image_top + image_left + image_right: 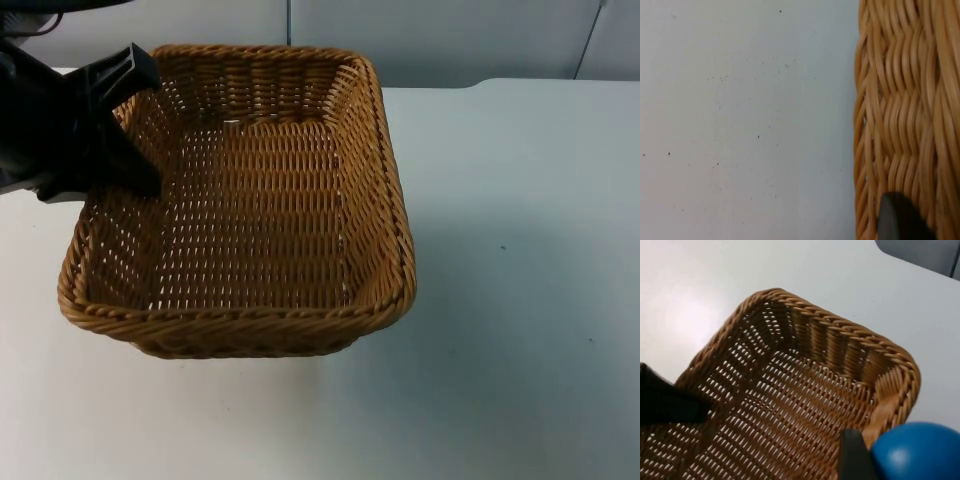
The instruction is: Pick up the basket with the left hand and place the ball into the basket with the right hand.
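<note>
Our left gripper [140,150] pinches the wicker basket's [250,210] side wall above the white worktop [520,300], while our right gripper's fingers [852,455] clasp the blue ball [915,452].

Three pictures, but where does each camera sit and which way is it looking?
Top view: fixed above, looking down and forward at the white table; the left gripper clamps the basket wall.
Left wrist view: on the left arm, looking along its gripper at the basket's outer weave and the table; a black fingertip shows.
Right wrist view: on the right arm above the basket, right gripper holding the blue ball.
Shared: top and right wrist views both see the basket's inside and the left gripper.
</note>
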Action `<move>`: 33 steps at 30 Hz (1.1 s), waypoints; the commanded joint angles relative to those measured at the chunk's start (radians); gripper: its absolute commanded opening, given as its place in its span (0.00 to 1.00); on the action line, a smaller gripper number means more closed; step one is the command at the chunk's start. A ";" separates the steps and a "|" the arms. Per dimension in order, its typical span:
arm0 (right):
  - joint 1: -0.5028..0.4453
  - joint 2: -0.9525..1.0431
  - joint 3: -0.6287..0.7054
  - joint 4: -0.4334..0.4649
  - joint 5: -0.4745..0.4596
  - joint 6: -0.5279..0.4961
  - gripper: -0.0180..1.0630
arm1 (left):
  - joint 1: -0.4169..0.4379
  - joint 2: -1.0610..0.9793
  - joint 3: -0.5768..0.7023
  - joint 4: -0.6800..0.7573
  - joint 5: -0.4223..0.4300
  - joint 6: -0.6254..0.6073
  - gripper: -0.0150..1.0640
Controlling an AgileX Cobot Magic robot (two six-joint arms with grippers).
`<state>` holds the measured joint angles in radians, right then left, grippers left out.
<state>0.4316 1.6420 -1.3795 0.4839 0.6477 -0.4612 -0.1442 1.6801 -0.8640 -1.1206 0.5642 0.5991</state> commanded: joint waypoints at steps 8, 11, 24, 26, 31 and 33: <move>0.109 0.087 -0.010 0.014 -0.010 -0.021 0.01 | 0.001 -0.015 -0.002 -0.022 0.015 -0.008 0.01; 0.132 0.119 -0.010 0.016 -0.018 -0.021 0.01 | 0.001 -0.015 -0.002 -0.022 0.015 -0.008 0.01; 0.207 0.210 -0.010 0.042 -0.111 -0.039 0.01 | 0.001 -0.015 0.000 -0.020 0.013 -0.008 0.01; 0.207 0.222 -0.010 0.042 -0.115 -0.039 0.01 | 0.001 -0.015 0.000 -0.020 0.013 -0.008 0.01; 0.207 0.260 -0.010 0.042 -0.133 -0.042 0.01 | 0.001 -0.015 0.000 -0.020 0.013 -0.008 0.01; 0.207 0.270 -0.010 0.043 -0.132 -0.042 0.01 | 0.001 -0.015 0.000 -0.020 0.013 -0.008 0.01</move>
<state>0.6330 1.9021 -1.3795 0.5209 0.5321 -0.4935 -0.1442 1.6801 -0.8624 -1.1206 0.5642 0.5991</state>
